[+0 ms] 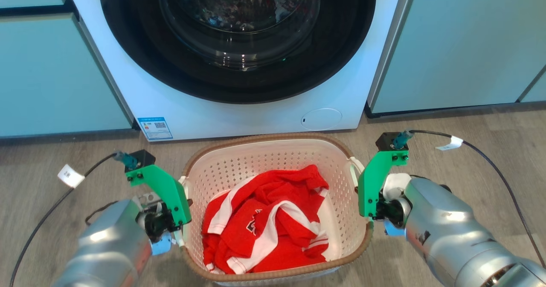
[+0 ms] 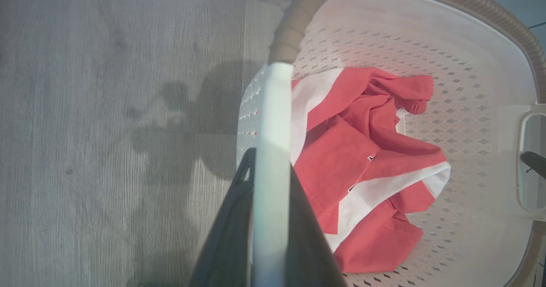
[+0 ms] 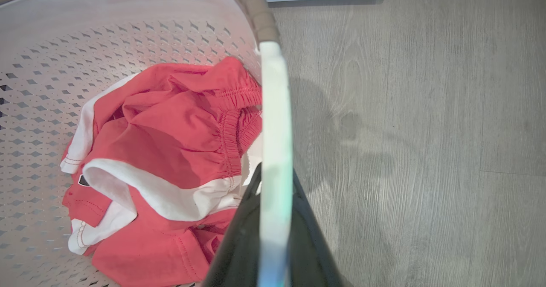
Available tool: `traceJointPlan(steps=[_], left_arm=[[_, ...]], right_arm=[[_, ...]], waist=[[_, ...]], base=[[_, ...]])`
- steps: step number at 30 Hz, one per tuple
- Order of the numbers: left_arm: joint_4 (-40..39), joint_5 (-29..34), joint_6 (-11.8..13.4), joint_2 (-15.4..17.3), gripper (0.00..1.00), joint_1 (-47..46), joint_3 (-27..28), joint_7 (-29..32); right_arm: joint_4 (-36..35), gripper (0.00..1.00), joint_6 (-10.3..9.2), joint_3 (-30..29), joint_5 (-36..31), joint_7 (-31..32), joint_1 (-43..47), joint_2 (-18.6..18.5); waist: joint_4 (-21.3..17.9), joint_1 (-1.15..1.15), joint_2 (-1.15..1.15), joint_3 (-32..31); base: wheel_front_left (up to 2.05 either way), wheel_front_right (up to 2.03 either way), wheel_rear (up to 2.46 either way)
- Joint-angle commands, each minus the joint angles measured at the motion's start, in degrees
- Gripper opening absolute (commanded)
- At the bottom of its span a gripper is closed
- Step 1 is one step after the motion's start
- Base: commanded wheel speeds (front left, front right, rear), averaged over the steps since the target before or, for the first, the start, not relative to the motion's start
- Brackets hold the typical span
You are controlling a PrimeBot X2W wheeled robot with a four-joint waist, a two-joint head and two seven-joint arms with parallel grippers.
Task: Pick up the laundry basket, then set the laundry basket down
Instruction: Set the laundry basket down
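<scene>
White perforated plastic with a brown woven band round the top: the laundry basket (image 1: 239,163), lower centre of the head view. Sits just in front of the washing machine (image 1: 239,118), round dark door across the top of the frame. Holds a crumpled red and white shirt (image 1: 264,223), heaped toward the lower half instead of lying flat.

Gripped from both sides at once: sensible for a wide, light tub with a soft load (held by one side, likely to tip and spill). Left wrist view, bottom centre: the left gripper (image 2: 271,172), closed tight, dark fingers (image 2: 232,236) pressing either face of the white loop handle (image 2: 273,108) and pinching it edge-on. Right wrist view, bottom centre, much the same: the right gripper (image 3: 276,180) clamped on the other handle (image 3: 275,108), one finger on the shirt side, the other on the floor side. Shows in the head view as two green brackets (image 1: 166,193) flanking the basket, mid-left and mid-right, at roughly matching height, probably to keep the rim level.

Cannot tell for sure whether raised off the wooden floor (image 1: 469,125): base cut by the bottom edge of the frame. Shadows of the grippers on the boards, apart from the fingers in both wrist views, hinting at some height. Looks like the carrying stage, with the setting-down not yet done. Calls for lowering both arms together, slowly, to stop the shirt sliding and the thin handles twisting in the grip.
</scene>
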Motion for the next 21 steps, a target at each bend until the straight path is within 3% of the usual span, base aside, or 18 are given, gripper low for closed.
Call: traceJointPlan(steps=[1, 21], left_arm=[[-0.26, -0.96, -0.41, 3.21, 0.0, -4.03, 1.53, -1.21], [-0.62, -1.03, -0.41, 3.53, 0.0, -4.83, 0.74, -3.3]], right_arm=[[0.23, 0.0, -0.16, 0.66, 0.41, -0.52, -1.26, -0.91], [0.7, 0.0, -0.16, 2.79, 2.59, -2.53, -2.33, -0.91]], waist=[[-0.02, 0.0, 0.0, 0.0], [-0.03, 0.0, 0.0, 1.76]], base=[[0.0, 0.0, 0.0], [0.0, 0.0, 0.0]])
